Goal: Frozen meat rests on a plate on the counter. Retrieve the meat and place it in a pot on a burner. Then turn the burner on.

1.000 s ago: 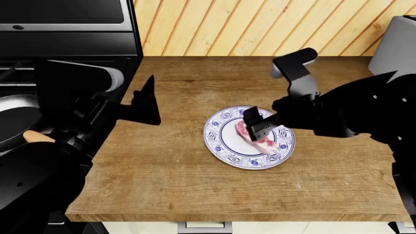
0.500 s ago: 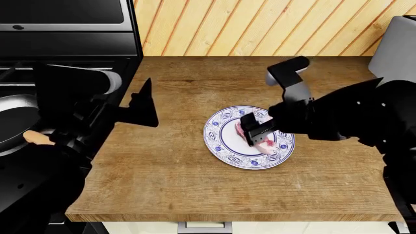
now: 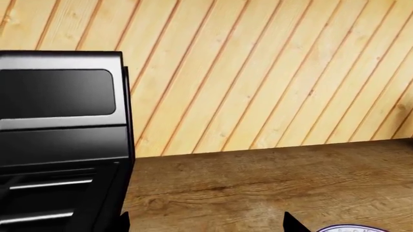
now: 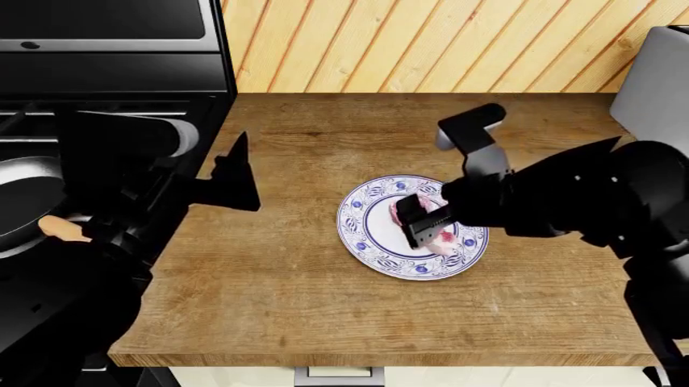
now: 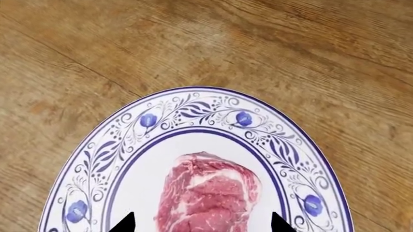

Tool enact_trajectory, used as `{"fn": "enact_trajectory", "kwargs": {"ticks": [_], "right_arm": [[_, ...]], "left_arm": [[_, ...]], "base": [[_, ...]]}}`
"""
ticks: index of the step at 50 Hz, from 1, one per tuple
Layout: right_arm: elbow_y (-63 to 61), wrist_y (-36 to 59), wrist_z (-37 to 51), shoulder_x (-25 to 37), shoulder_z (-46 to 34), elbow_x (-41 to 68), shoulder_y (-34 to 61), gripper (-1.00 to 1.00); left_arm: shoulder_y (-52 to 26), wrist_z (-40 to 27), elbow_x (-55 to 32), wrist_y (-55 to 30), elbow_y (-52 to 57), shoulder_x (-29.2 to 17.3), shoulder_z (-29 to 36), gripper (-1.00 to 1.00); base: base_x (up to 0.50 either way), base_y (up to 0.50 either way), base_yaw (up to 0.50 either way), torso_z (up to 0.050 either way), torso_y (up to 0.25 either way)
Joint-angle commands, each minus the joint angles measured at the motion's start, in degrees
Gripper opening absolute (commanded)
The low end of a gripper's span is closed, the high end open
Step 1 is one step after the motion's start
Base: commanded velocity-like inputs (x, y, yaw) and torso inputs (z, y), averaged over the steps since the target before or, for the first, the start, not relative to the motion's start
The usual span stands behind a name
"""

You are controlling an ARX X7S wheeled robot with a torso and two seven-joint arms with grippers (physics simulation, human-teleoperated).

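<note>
Looking down from the head: see a raw steak, pink and red with white fat, lying flat on the round plate with blue flowers on its rim. Find that plate near the middle of the brown wood counter.

See the right gripper low over the plate, right at the steak, hiding part of it. Cannot tell from the head view whether touching or not.

From the right wrist: see the steak in the white middle of the plate, with the wood counter all around. See two black fingertips of the right gripper, one on each side of the steak. Spread wide, holding nothing. Cannot tell about any touch.

See the left gripper up over the left part of the counter, well apart from the plate. From the left wrist, find one black fingertip near the plate's edge and the other by the black stove. Spread wide too, and empty.

At the far left of the head view, see a frying pan with a light wood handle on the stove, far from the steak.
</note>
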Motion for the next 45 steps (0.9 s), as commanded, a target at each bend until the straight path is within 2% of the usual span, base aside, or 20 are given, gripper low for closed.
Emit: {"fn": "enact_trajectory", "kwargs": {"ticks": [1, 45], "right_arm": [[1.04, -0.35, -0.60, -0.39, -0.86, -0.47, -0.22, 1.00], [2.64, -1.58, -1.81, -1.00, -3.00, -1.34, -1.51, 1.00]], "left_arm": [[0.41, -0.16, -0.20, 0.47, -0.28, -0.08, -0.18, 1.00], [1.19, -0.38, -0.47, 1.94, -1.14, -0.50, 0.14, 1.00]], "base": [[0.00, 0.00, 0.00, 0.000, 0.000], [0.00, 0.00, 0.00, 0.000, 0.000]]}}
